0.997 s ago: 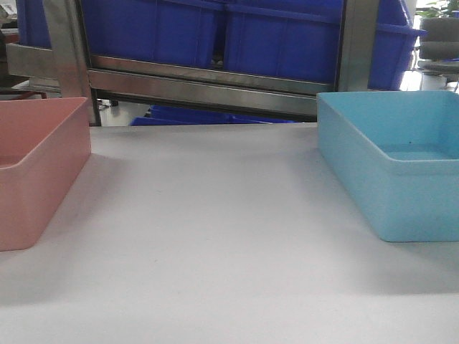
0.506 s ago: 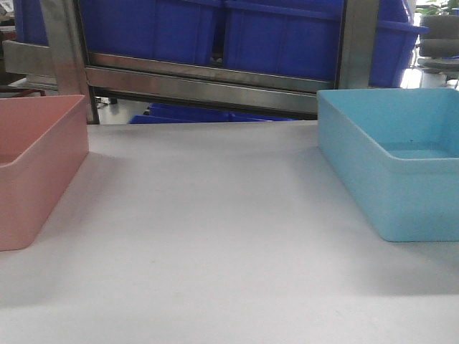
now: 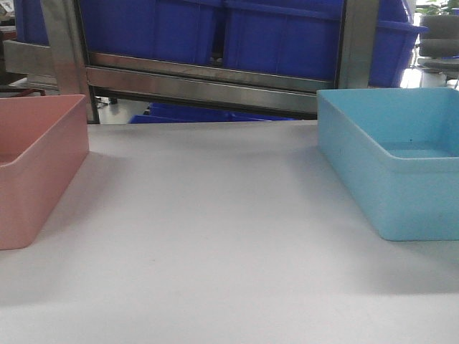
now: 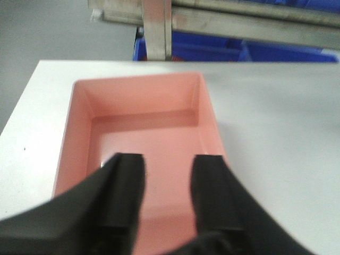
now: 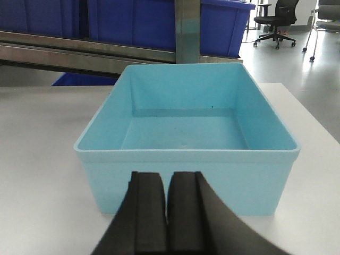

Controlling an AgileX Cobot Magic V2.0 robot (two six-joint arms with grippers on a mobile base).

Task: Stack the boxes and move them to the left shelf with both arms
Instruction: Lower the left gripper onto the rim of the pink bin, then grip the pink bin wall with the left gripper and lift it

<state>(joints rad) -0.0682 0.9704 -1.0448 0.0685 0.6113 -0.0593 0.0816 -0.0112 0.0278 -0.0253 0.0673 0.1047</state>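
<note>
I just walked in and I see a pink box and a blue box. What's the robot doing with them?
A two-armed robot looks ready to stack two boxes. The left arm faces the pink box with its jaws open. The right arm faces the near wall of the blue box, its jaws shut on nothing. Both boxes sit empty and apart on the white table, not stacked yet, with a metal rack behind them.

On the worktop (image 3: pixel 215 236) we count one pink bin (image 3: pixel 36 172) by its left edge and one light blue bin (image 3: pixel 401 186) by its right edge, two in all. Beyond its far edge we count two dark blue crates (image 3: pixel 150 29) side by side. We count two grippers: the left gripper (image 4: pixel 169 162) and the right gripper (image 5: pixel 167 178).
</note>
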